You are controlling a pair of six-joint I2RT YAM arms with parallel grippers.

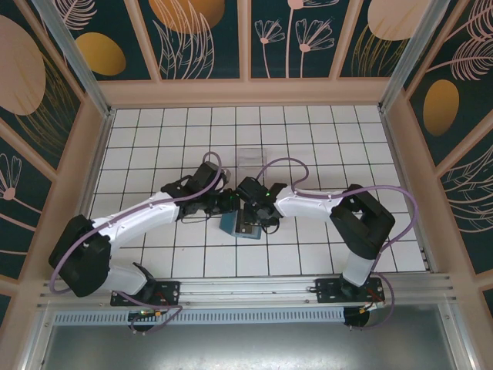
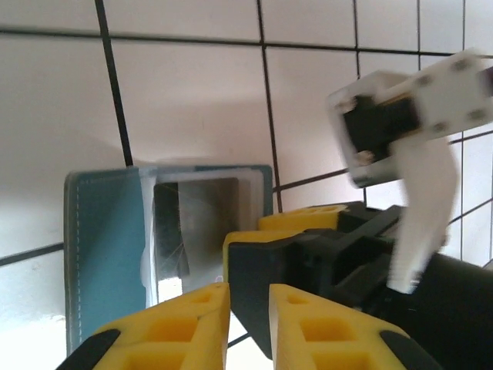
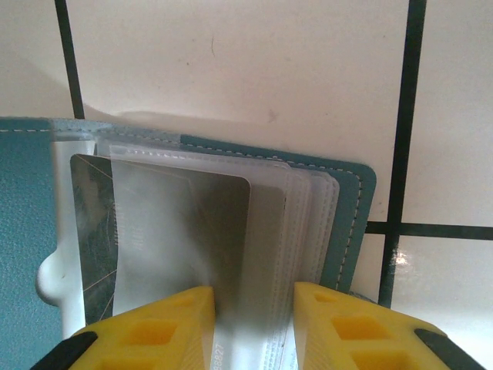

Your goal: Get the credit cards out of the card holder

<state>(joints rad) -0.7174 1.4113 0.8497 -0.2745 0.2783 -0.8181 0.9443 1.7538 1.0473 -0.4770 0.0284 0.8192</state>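
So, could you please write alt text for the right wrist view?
A teal holder lies open on white tiles, a grey card in its clear sleeves. The right gripper shows two yellow fingertips at the bottom, over the card's near edge.

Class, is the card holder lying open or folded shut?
Open: the card holder lies spread, clear inner pockets facing up, a grey card showing among them.

Teal card holder (image 1: 233, 225) lies open on tiled table (image 1: 323, 146); grey credit card (image 3: 185, 231) within clear sleeves.
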